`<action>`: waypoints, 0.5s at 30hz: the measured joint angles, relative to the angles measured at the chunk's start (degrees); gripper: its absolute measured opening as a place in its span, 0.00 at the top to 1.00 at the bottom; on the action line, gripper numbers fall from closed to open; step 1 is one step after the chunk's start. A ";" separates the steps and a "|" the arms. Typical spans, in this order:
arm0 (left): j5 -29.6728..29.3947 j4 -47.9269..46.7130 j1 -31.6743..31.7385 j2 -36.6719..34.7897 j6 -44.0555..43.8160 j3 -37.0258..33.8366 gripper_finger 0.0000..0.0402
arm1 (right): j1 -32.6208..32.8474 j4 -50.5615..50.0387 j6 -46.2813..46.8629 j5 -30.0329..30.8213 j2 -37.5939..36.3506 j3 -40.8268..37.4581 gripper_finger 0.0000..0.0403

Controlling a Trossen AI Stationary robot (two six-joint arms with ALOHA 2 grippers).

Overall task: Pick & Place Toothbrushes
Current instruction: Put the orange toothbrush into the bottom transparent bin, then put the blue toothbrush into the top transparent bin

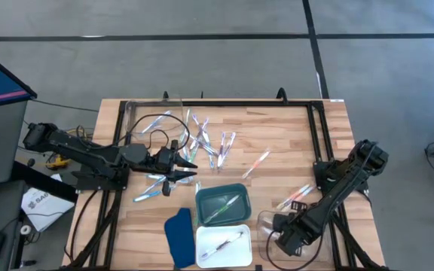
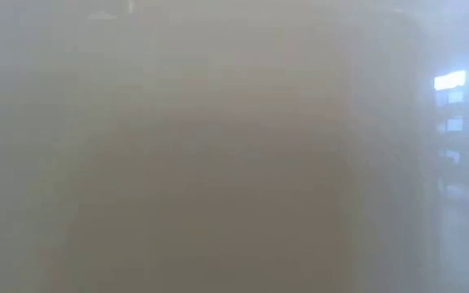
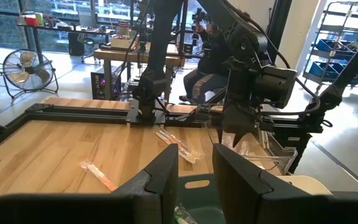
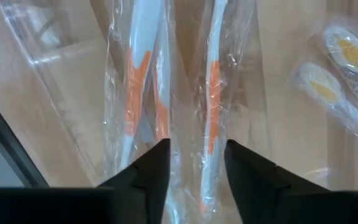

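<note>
**Right claw low over wrapped brushes**

The right claw (image 4: pixel 194 163) hung at the desk's (image 1: pixel 277 135) near right corner, fingers spread, directly above orange-handled toothbrushes (image 4: pixel 211 93) in clear wrap. The left claw (image 1: pixel 189 166) sat beside the scattered toothbrushes (image 1: pixel 215 144) at centre-left, fingers slightly parted, nothing visibly pinched. One brush lay in the green tray (image 1: pixel 204 196), another in the white tray (image 1: pixel 203 234).

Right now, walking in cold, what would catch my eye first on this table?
Probably the scatter of wrapped toothbrushes across the far middle of the wooden table. Next, the green tray and white tray at the near edge, each holding a brush, with a blue cloth beside them. The left claw hovers by the pile; the right claw hangs open over orange brushes.
</note>
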 joint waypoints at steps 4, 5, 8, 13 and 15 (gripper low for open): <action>0.00 0.00 -0.01 0.00 0.00 0.00 0.76 | -0.02 -0.15 -0.53 -0.02 0.02 1.42 0.51; 0.00 0.00 0.00 0.00 0.00 0.00 0.76 | -0.04 -0.63 -1.30 -0.02 0.02 2.08 0.49; -0.01 0.00 -0.01 0.00 -0.02 0.00 0.76 | -0.06 -2.93 -3.40 0.22 0.02 4.37 0.46; 0.00 0.00 -0.01 0.00 -0.02 0.00 0.76 | -0.72 -9.20 -4.84 2.88 0.03 8.49 0.47; 0.00 0.00 0.00 0.00 -0.02 0.00 0.76 | -1.16 -11.33 -6.30 4.16 0.03 10.00 0.48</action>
